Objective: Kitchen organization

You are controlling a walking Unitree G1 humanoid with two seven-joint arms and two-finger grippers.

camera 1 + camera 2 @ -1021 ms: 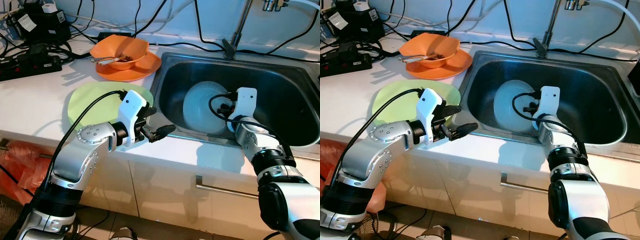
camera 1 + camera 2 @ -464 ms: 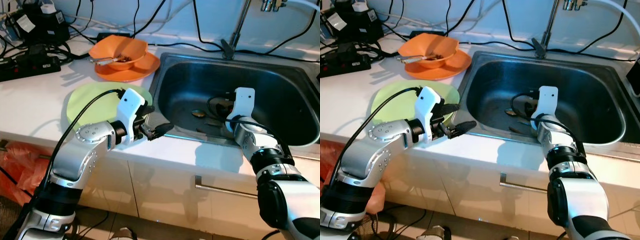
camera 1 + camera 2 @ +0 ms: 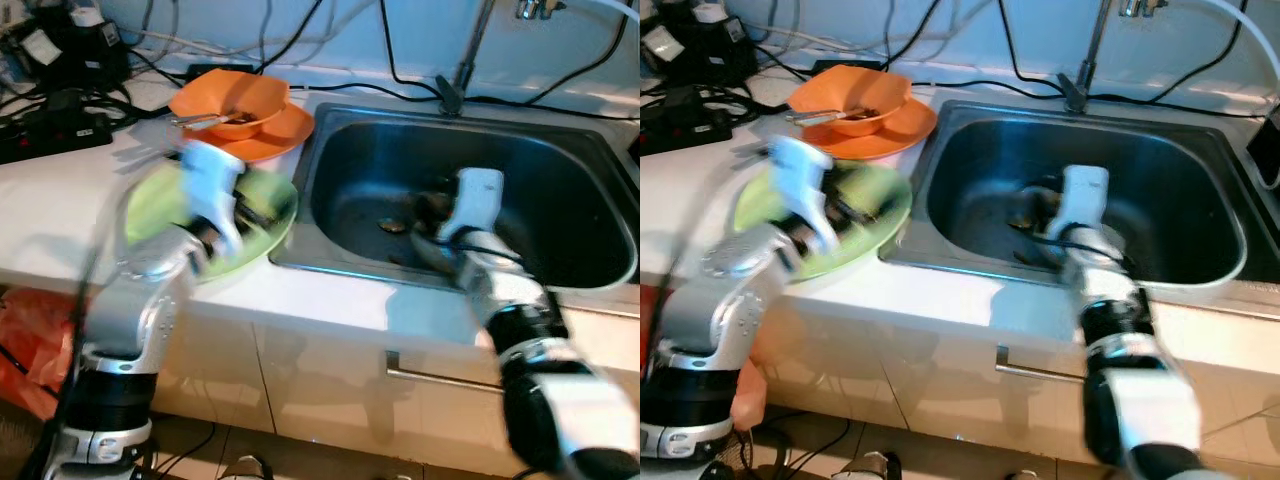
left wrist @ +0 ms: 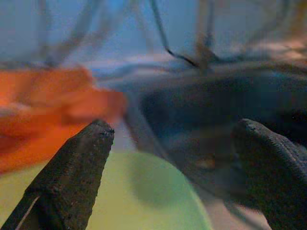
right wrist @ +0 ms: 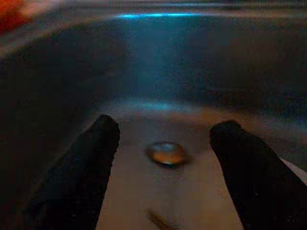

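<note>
left eye view: one green plate (image 3: 262,222) on the counter (image 3: 60,200), one orange bowl (image 3: 232,98) on one orange plate (image 3: 285,130), one sink (image 3: 560,190). left gripper (image 4: 175,139), jaws apart, sits over the green plate w/ nothing held. right gripper (image 5: 165,139), jaws apart, is inside the sink; one small drain (image 5: 165,152) lies btwn its fingers.

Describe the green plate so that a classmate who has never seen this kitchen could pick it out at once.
Start at the steel sink; the white counter lies to its left. The green plate lies flat there near the counter's front edge, under the left gripper. Its neighbours, a bowl on another plate, are orange.
</note>
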